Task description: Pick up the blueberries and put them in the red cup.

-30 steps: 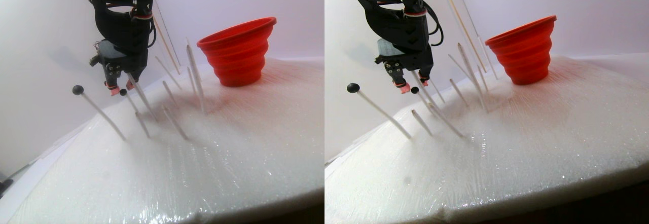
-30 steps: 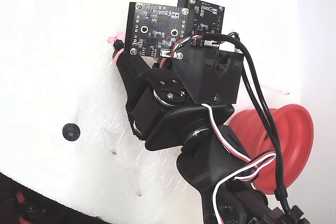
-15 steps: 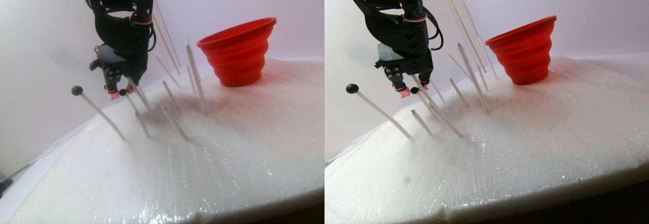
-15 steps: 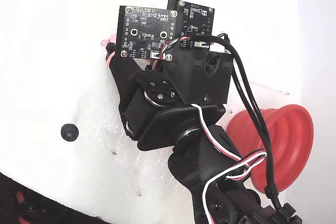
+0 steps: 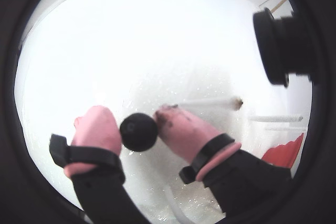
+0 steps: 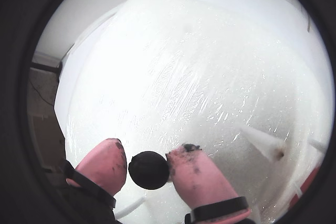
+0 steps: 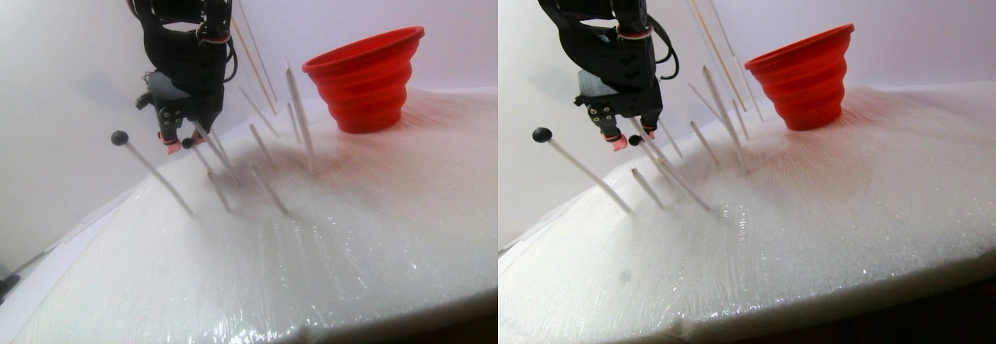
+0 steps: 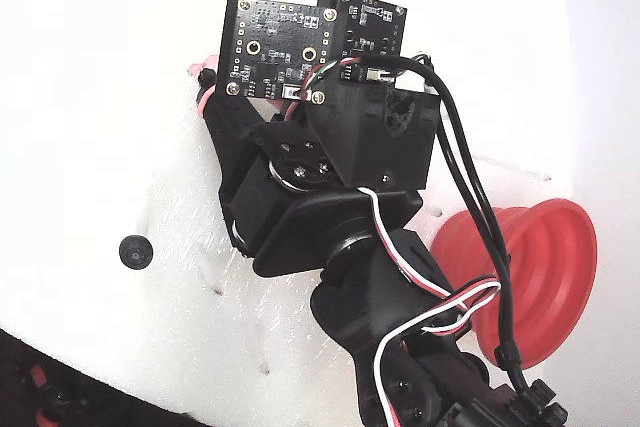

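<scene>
Wrist views: gripper (image 5: pixel 139 120) has its pink fingertips (image 6: pixel 195 174) around a blueberry (image 6: pixel 149 170), right tip touching, left just beside; grip not confirmed. In the stereo pair, a second blueberry (image 7: pixel 119 137) tops a peg (image 7: pixel 159 179) at left; red cup (image 7: pixel 366 79) stands far right on the foam pad (image 7: pixel 327 250).

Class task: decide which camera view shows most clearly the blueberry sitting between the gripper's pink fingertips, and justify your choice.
Both wrist views show it best: the blueberry fills the gap between the pink fingertips of the gripper, large and unobstructed. The stereo pair shows it tiny. In the fixed view the arm hides it.
</scene>
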Controlling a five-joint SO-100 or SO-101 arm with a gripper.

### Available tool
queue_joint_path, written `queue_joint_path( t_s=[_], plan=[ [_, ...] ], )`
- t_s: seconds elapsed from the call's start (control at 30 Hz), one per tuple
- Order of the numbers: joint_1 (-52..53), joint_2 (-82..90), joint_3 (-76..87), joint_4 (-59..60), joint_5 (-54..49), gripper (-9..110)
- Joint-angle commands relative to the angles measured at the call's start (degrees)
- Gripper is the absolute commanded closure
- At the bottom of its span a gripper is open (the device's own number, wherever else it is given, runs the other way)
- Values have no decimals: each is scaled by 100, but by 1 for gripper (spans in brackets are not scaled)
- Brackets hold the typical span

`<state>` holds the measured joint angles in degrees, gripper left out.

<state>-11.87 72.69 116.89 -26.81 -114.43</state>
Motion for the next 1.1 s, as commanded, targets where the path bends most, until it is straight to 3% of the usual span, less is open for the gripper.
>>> queue_joint_path(
  t_s=[0.0,1.07],
  plan=[
    [-475,105,-237,-185,114,87],
    [-545,501,9,-202,281,91]
  ],
)
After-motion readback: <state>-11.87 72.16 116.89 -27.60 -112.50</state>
